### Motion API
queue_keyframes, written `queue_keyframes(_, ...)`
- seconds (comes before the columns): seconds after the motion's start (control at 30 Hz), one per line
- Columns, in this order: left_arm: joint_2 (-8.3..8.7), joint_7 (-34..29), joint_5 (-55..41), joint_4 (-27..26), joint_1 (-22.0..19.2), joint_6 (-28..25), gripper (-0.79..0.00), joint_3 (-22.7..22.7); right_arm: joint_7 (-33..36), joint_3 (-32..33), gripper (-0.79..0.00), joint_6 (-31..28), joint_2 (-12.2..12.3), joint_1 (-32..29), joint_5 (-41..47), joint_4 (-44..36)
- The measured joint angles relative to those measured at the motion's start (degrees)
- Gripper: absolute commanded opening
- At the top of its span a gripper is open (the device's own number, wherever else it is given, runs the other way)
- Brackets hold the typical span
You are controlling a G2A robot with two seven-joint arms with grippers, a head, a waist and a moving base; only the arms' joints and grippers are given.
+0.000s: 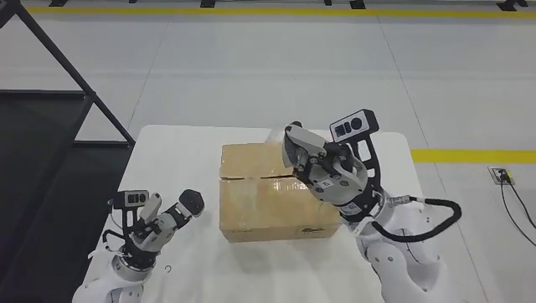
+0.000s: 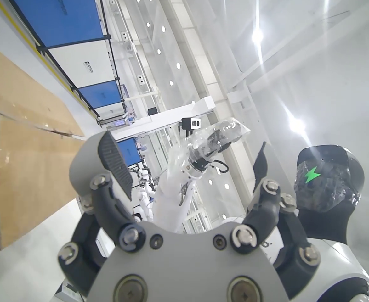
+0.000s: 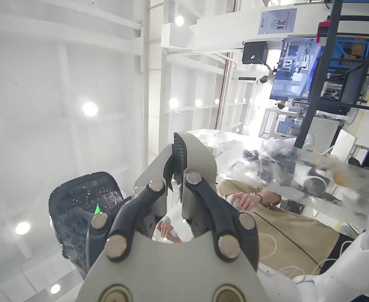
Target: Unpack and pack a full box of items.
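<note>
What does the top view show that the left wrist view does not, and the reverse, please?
The top view adds the cardboard box's closed top. The left wrist view adds the ribbed pads of the left tool, spread apart with nothing between them, and the ceiling lights. Both share the box, the left tool and the right arm over the box.

Left jaws are standing wide apart, pointing up at the ceiling lights (image 2: pixel 257 35), nothing sitting between the ribbed pads (image 2: pixel 115 161). The cardboard box (image 2: pixel 24 171) is sitting just beside the jaws, outboard of one finger. The white desk (image 2: pixel 27 253) is showing under the box, near the jaws' base. The other arm's gripper (image 2: pixel 217 141), wrapped in clear film, is hanging farther off, lined up with the gap between the jaws.
</note>
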Motion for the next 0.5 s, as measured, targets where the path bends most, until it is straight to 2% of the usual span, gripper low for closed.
queue_keyframes(0.13,0.12,0.2,0.6,-0.2,0.5,-0.1,0.000,-0.6,-0.3,-0.6,-0.785,0.8,-0.2,1.7,0.4,1.5)
queue_keyframes(0.27,-0.08,4.9,0.7,0.2,0.5,-0.1,0.000,-0.6,-1.1,-1.6,-0.785,5.5,-0.3,3.3,0.2,3.8)
queue_keyframes(0.37,-0.13,7.4,0.6,0.3,0.8,-0.1,0.000,-1.2,-1.0,-1.6,-0.785,4.2,-0.3,3.2,0.2,3.7)
queue_keyframes(0.5,-0.13,7.4,0.6,0.3,0.8,-0.1,0.000,-1.2,-1.0,-1.6,-0.785,4.2,-0.3,3.2,0.2,3.7)
